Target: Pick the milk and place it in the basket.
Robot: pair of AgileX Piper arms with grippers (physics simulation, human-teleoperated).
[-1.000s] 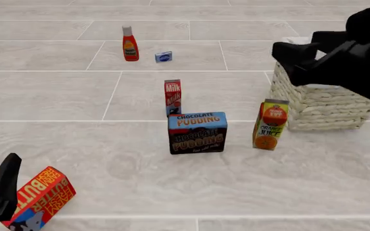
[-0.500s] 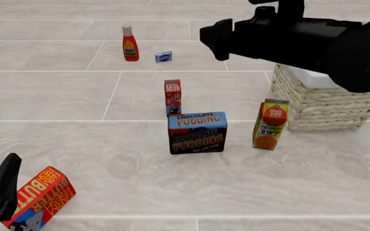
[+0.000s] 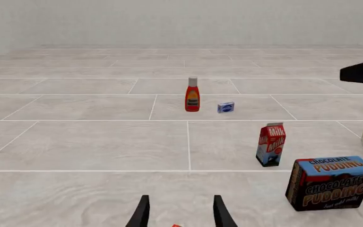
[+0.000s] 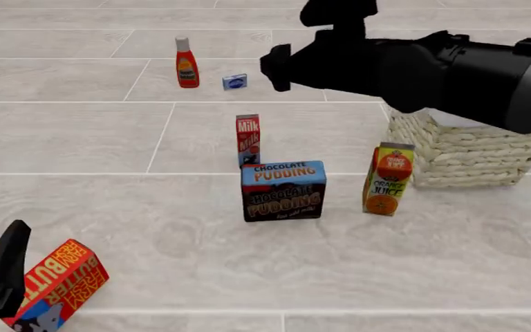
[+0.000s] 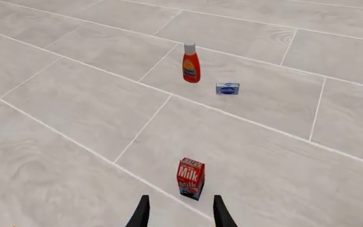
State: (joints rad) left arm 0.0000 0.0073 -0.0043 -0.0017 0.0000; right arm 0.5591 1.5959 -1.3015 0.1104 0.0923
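Observation:
The milk (image 4: pixel 248 138) stands upright mid-table, a narrow carton with a red top and a blue base. It also shows in the left wrist view (image 3: pixel 270 144) and the right wrist view (image 5: pixel 191 178). The wicker basket (image 4: pixel 459 155) sits at the right, partly hidden by my right arm. My right gripper (image 4: pixel 279 69) hangs high, behind and slightly right of the milk. In its wrist view the gripper (image 5: pixel 179 215) is open and empty, with the milk just ahead between the fingers. My left gripper (image 4: pixel 3 277) is low at the front left, and its wrist view shows it (image 3: pixel 179 217) open.
A chocolate pudding box (image 4: pixel 283 191) stands just in front of the milk. An orange juice carton (image 4: pixel 387 178) stands beside the basket. A red sauce bottle (image 4: pixel 186 63) and a small blue box (image 4: pixel 235 81) are at the back. A tilted butter box (image 4: pixel 58 283) lies by my left gripper.
My right arm has swung left from over the basket to above the area behind the milk. The left arm and all objects have stayed put.

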